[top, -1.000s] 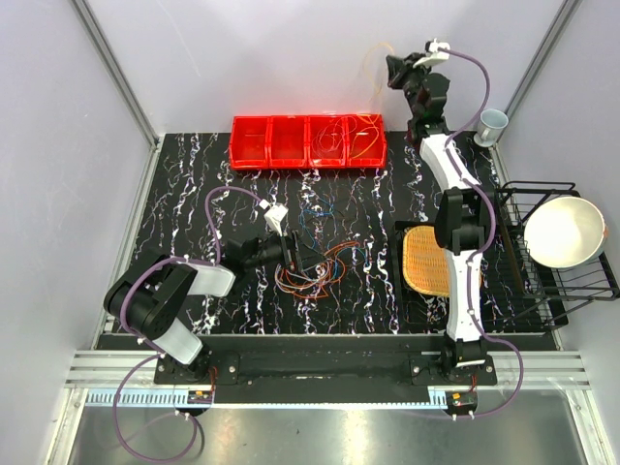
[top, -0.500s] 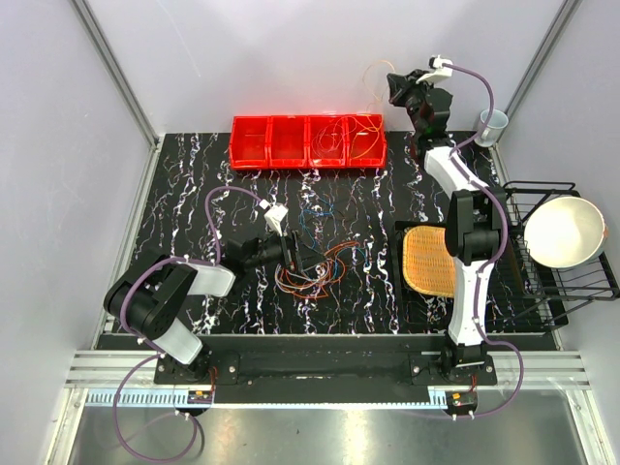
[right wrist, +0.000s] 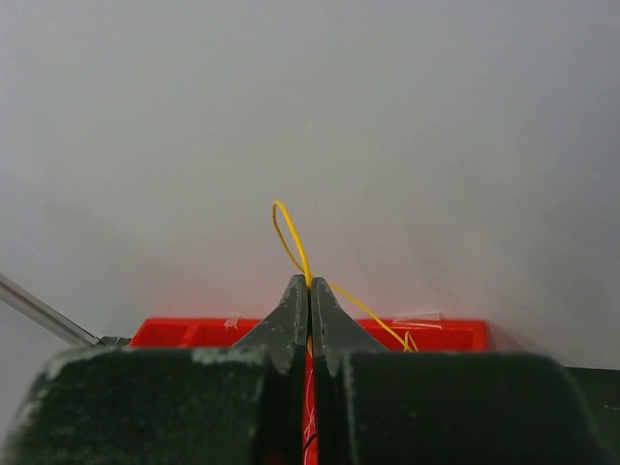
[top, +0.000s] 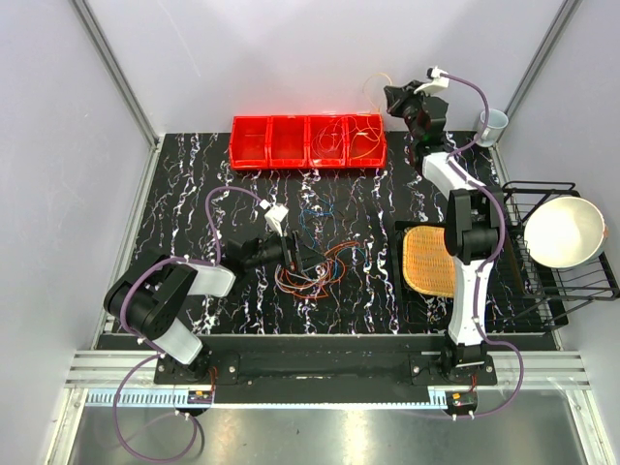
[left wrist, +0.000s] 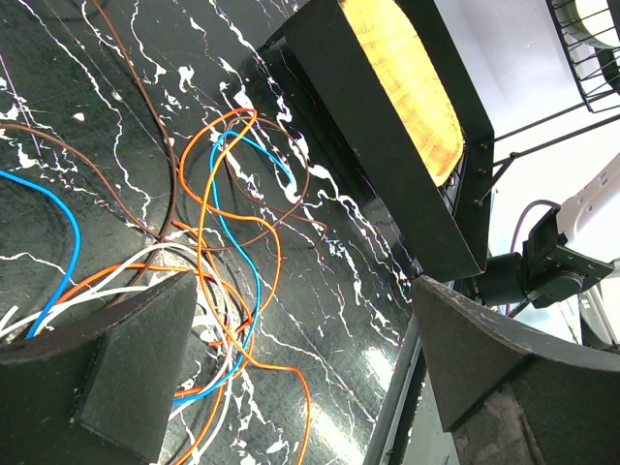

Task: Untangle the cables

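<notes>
A tangle of thin cables [top: 320, 266] in orange, brown, blue and white lies mid-table. In the left wrist view the orange and blue loops [left wrist: 228, 262] lie between and beyond my fingers. My left gripper [top: 298, 258] is open, low at the tangle's left edge, holding nothing. My right gripper [top: 392, 95] is raised at the back, just right of the red bin [top: 308, 141]. It is shut on a yellow cable [right wrist: 295, 242], which loops above the fingertips and trails down into the bin [right wrist: 426, 334]. A few cables lie in the bin's right compartments [top: 363, 136].
A woven yellow mat in a black tray [top: 426, 260] lies right of the tangle. A black wire rack [top: 528, 242] holding a white bowl [top: 564, 232] stands at the right edge. A small cup [top: 492, 123] stands at the back right corner.
My right gripper has dropped and shifted slightly with the yellow cable, whose loop now hangs lower over the bin's right end. The left arm has not moved.
</notes>
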`<state>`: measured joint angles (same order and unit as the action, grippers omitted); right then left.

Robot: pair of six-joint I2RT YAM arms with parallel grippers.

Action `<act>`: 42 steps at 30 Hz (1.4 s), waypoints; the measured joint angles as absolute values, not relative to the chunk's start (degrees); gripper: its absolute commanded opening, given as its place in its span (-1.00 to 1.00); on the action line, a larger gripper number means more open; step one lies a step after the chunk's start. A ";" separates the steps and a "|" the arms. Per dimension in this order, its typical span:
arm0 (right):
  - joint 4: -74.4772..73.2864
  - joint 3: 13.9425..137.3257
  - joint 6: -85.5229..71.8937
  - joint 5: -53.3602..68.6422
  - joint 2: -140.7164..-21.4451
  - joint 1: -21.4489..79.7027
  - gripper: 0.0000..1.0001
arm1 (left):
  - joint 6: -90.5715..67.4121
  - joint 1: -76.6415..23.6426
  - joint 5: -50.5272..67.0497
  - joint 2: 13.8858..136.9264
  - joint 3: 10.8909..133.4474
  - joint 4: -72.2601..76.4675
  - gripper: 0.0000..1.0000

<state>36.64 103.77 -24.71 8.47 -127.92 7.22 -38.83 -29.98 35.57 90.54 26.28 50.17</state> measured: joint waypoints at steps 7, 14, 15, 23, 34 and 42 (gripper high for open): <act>34.96 102.41 -27.16 8.45 -130.54 7.22 -1.00 | -38.83 -29.98 35.59 90.54 26.28 50.15 0.88; 25.30 104.97 -28.80 8.54 -134.30 7.22 -1.00 | -38.83 -30.00 35.57 90.54 26.28 50.15 0.88; 23.46 105.91 -28.95 8.54 -134.89 7.22 -1.00 | -38.83 -30.00 35.59 90.54 26.28 50.15 0.88; 11.42 112.73 -29.78 8.05 -138.23 7.40 -1.00 | -38.83 -30.00 35.59 90.54 26.28 50.15 0.87; 0.03 122.50 -29.78 5.26 -144.84 8.49 -1.00 | -38.83 -30.00 35.59 90.54 26.28 50.15 0.86; -5.85 127.87 -29.54 5.39 -148.05 9.93 -0.99 | -38.81 -30.00 35.62 90.54 26.28 50.15 0.86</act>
<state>-5.85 127.87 -29.54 5.39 -148.05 9.93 -38.81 -30.00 35.62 90.54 26.28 50.15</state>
